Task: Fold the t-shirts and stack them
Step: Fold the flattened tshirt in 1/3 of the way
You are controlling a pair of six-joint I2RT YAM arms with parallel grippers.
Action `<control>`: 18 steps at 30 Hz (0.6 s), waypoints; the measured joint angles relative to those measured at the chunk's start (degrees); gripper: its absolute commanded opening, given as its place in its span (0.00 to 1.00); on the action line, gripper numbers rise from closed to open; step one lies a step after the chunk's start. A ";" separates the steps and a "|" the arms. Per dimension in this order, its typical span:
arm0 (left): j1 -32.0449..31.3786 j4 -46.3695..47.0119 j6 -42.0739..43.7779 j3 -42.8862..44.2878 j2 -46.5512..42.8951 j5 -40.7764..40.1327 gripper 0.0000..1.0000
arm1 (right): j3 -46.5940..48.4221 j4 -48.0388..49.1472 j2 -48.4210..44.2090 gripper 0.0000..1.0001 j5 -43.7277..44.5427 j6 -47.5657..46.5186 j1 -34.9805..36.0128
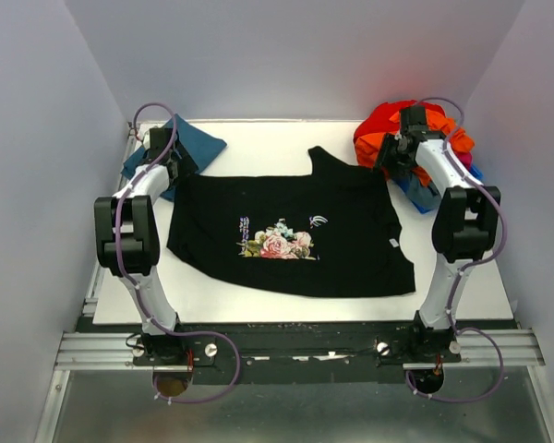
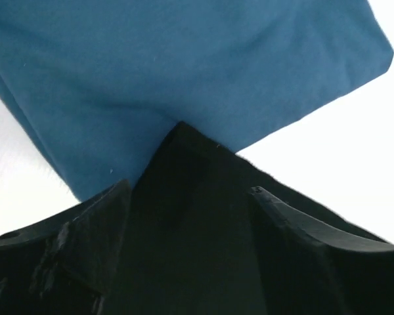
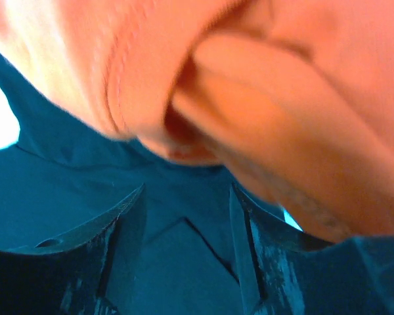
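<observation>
The black t-shirt (image 1: 351, 240) lies spread flat on the white table (image 1: 258, 295), with its floral print (image 1: 277, 242) facing up. My left gripper (image 1: 173, 159) is at its far left corner, with black cloth (image 2: 184, 154) filling the gap between the fingers (image 2: 98, 223). That corner overlaps the teal-blue shirt (image 1: 198, 143), which fills the top of the left wrist view (image 2: 184, 59). My right gripper (image 1: 391, 157) is at the far right corner. Between its open jaws (image 3: 187, 190) lies dark cloth (image 3: 177, 262) that looks blue-tinted in that view.
A pile of orange, red and blue clothes (image 1: 397, 129) sits at the back right, touching the right gripper; orange cloth (image 3: 282, 98) hangs just above its fingers. Grey walls close in the table on three sides. The arm bases stand on a rail (image 1: 286, 351) at the near edge.
</observation>
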 measured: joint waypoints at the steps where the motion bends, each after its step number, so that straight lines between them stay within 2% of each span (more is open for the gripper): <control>1: 0.00 0.44 -0.13 -1.25 -0.55 0.04 0.94 | -2.23 0.87 -1.44 0.62 0.17 0.04 0.15; 3: 0.00 1.05 -0.63 -4.87 -2.64 0.09 0.99 | -7.34 1.62 -5.27 0.63 0.81 0.17 0.68; 7: -0.85 -0.28 -1.66 -10.82 -9.18 -2.40 0.99 | -16.83 3.39 -14.62 0.63 2.95 1.01 4.11; 12: -3.02 -2.89 -3.41 -15.02 -20.17 -6.93 0.97 | -25.35 10.12 -22.84 0.62 2.67 2.38 15.50; 18: -3.32 -3.04 -4.66 -25.09 -34.25 -6.80 0.96 | -35.12 21.20 -25.64 0.58 -5.73 3.41 27.41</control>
